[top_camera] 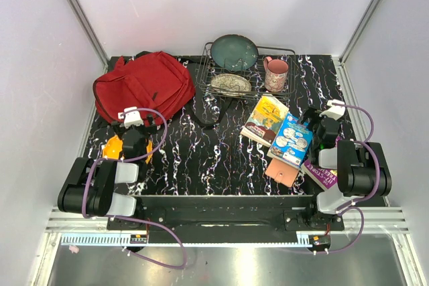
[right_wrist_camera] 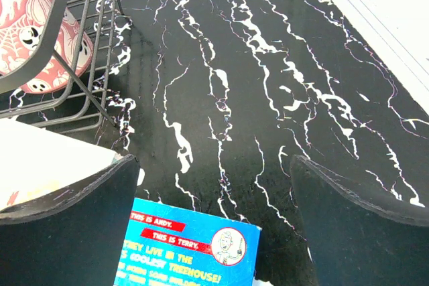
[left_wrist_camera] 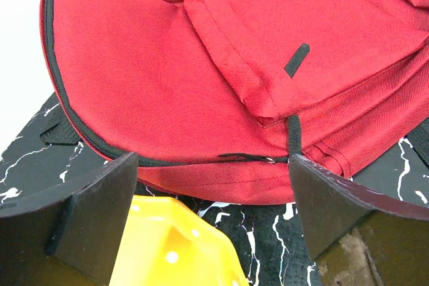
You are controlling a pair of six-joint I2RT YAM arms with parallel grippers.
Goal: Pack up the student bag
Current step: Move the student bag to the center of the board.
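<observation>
**Red student bag [top_camera: 142,88] lies at ten o'clock on the marbled desk [top_camera: 214,159].**
Both arms' jaws are spread wide, released and empty. The left jaws hover just short of the bag's black zipper edge, above a yellow object [left_wrist_camera: 174,252]. The right jaws hang at three o'clock over a blue book [right_wrist_camera: 191,252], with a wire rack [top_camera: 248,72] at twelve and a pink mug [top_camera: 275,75] at one.

One bag [top_camera: 141,88], two plates [top_camera: 234,51] [top_camera: 230,84], one mug [top_camera: 275,74]

student bag [left_wrist_camera: 201,65] cropped by the left wrist view — purple book [top_camera: 322,177] half hidden
</observation>
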